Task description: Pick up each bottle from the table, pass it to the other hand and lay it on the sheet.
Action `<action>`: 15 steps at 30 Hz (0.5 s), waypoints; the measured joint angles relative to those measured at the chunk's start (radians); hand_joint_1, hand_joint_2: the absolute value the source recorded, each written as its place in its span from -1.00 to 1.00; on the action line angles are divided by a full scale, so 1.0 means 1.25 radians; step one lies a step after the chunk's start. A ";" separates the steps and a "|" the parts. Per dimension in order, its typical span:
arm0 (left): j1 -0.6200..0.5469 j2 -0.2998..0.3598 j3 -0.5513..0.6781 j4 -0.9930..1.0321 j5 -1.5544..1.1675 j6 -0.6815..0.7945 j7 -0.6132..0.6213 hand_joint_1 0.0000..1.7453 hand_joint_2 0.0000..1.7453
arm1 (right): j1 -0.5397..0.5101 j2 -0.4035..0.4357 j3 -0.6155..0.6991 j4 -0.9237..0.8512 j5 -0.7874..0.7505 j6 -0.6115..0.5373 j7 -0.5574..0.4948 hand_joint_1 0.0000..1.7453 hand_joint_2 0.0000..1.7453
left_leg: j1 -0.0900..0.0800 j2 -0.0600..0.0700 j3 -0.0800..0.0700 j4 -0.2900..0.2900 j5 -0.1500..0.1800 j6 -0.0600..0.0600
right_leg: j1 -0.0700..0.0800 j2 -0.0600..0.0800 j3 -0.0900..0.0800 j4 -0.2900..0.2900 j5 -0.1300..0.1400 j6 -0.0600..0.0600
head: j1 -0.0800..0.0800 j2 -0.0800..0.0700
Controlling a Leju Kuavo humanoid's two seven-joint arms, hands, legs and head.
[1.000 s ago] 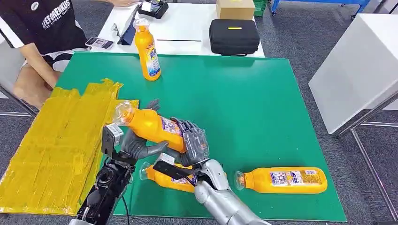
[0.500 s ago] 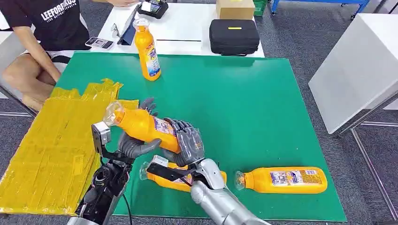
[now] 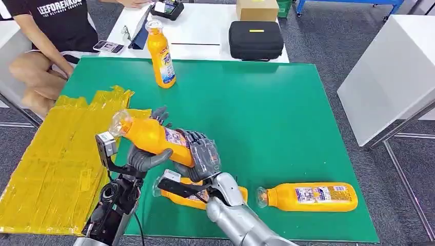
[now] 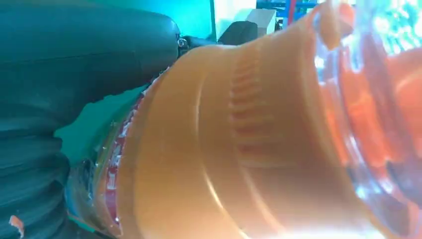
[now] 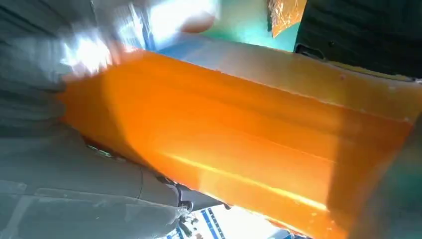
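An orange bottle (image 3: 153, 135) with a clear cap hangs tilted above the green table (image 3: 267, 113), cap toward the yellow sheet (image 3: 61, 148). My left hand (image 3: 147, 157) grips its neck end, thumb below and fingers behind. My right hand (image 3: 203, 156) wraps its base end. Up close, the bottle (image 4: 259, 144) lies against my left hand (image 4: 74, 59), and in the right wrist view the bottle (image 5: 239, 149) lies against my right hand (image 5: 74, 174). A second bottle (image 3: 180, 195) lies under my right arm, a third (image 3: 308, 197) lies at the front right, and another bottle (image 3: 160, 54) stands upright at the back.
A person (image 3: 46, 36) sits at the far left corner beside the sheet. Behind the green table, a white table (image 3: 205, 31) carries a black case (image 3: 255, 39), a cardboard box (image 3: 256, 8) and a phone (image 3: 108, 47). A white block (image 3: 395, 66) stands to the right.
Both hands have carried the held bottle a little to the left, toward the sheet, keeping their hold. The person has shifted on the seat.
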 measured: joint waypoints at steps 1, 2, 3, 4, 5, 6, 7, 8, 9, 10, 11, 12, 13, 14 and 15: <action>0.000 0.000 0.000 -0.001 0.004 0.000 0.002 1.00 1.00 | 0.000 0.000 0.000 0.001 0.000 0.000 0.000 1.00 1.00 | 0.000 0.000 0.000 0.000 0.000 0.000 | 0.000 0.000 0.000 0.000 0.000 0.000 | 0.000 0.000; 0.001 0.000 0.000 -0.001 0.009 0.000 0.003 1.00 1.00 | -0.001 0.000 0.002 0.001 -0.001 0.000 0.000 1.00 1.00 | 0.000 0.000 0.000 0.000 0.000 0.000 | 0.000 0.000 0.000 0.000 0.000 0.000 | 0.000 0.000; 0.001 0.000 0.000 -0.002 0.013 0.000 0.005 1.00 1.00 | -0.002 0.000 0.004 0.002 -0.003 0.000 0.000 1.00 1.00 | 0.000 0.000 0.000 0.000 0.000 0.000 | 0.000 0.000 0.000 0.000 0.000 0.000 | 0.000 0.000; 0.001 0.000 0.000 -0.002 0.016 0.000 0.005 1.00 1.00 | -0.003 0.000 0.004 0.002 -0.003 0.000 0.000 1.00 1.00 | 0.000 0.000 0.000 0.000 0.000 0.000 | 0.000 0.000 0.000 0.000 0.000 0.000 | 0.000 0.000; 0.001 -0.001 0.000 -0.003 0.018 0.001 0.006 1.00 1.00 | -0.003 0.000 0.005 0.003 -0.006 0.000 0.000 1.00 1.00 | 0.000 0.000 0.000 0.000 0.000 0.000 | 0.000 0.000 0.000 0.000 0.000 0.000 | 0.000 0.000; 0.001 -0.001 0.000 -0.004 0.019 0.002 0.007 1.00 1.00 | -0.003 0.000 0.006 0.004 -0.008 0.000 0.000 1.00 1.00 | 0.000 0.000 0.000 0.000 0.000 0.000 | 0.000 0.000 0.000 0.000 0.000 0.000 | 0.000 0.000; 0.001 -0.001 0.000 -0.005 0.020 0.004 0.008 1.00 1.00 | -0.004 0.000 0.008 0.004 -0.010 -0.001 0.000 1.00 1.00 | 0.000 0.000 0.000 0.000 0.000 0.000 | 0.000 0.000 0.000 0.000 0.000 0.000 | 0.000 0.000; 0.002 -0.001 0.000 -0.006 0.020 0.004 0.008 1.00 1.00 | -0.004 0.000 0.009 0.005 -0.010 -0.001 0.000 1.00 1.00 | 0.000 0.000 0.000 0.000 0.000 0.000 | 0.000 0.000 0.000 0.000 0.000 0.000 | 0.000 0.000; 0.002 -0.001 0.000 -0.006 0.021 0.006 0.009 1.00 1.00 | -0.004 0.000 0.009 0.005 -0.011 -0.002 0.000 1.00 1.00 | 0.000 0.000 0.000 0.000 0.000 0.000 | 0.000 0.000 0.000 0.000 0.000 0.000 | 0.000 0.000; 0.002 -0.002 0.000 -0.007 0.022 0.007 0.009 1.00 1.00 | -0.004 0.000 0.010 0.005 -0.012 -0.002 0.000 1.00 1.00 | 0.000 0.000 0.000 0.000 0.000 0.000 | 0.000 0.000 0.000 0.000 0.000 0.000 | 0.000 0.000; 0.002 -0.002 0.000 -0.007 0.022 0.008 0.009 1.00 1.00 | -0.004 0.000 0.011 0.005 -0.012 -0.002 0.000 1.00 1.00 | 0.000 0.000 0.000 0.000 0.000 0.000 | 0.000 0.000 0.000 0.000 0.000 0.000 | 0.000 0.000; 0.002 -0.002 0.000 -0.007 0.022 0.009 0.009 1.00 1.00 | -0.004 0.000 0.011 0.005 -0.013 -0.003 0.000 1.00 1.00 | 0.000 0.000 0.000 0.000 0.000 0.000 | 0.000 0.000 0.000 0.000 0.000 0.000 | 0.000 0.000; 0.002 -0.002 0.000 -0.007 0.022 0.009 0.009 1.00 1.00 | -0.004 0.000 0.012 0.005 -0.014 -0.006 -0.001 1.00 1.00 | 0.000 0.000 0.000 0.000 0.000 0.000 | 0.000 0.000 0.000 0.000 0.000 0.000 | 0.000 0.000; 0.002 -0.002 0.000 -0.007 0.023 0.009 0.009 1.00 1.00 | -0.004 0.000 0.012 0.006 -0.016 -0.010 -0.002 1.00 1.00 | 0.000 0.000 0.000 0.000 0.000 0.000 | 0.000 0.000 0.000 0.000 0.000 0.000 | 0.000 0.000; 0.002 -0.002 0.000 -0.007 0.023 0.009 0.009 1.00 1.00 | -0.004 0.000 0.013 0.006 -0.018 -0.012 -0.002 1.00 1.00 | 0.000 0.000 0.000 0.000 0.000 0.000 | 0.000 0.000 0.000 0.000 0.000 0.000 | 0.000 0.000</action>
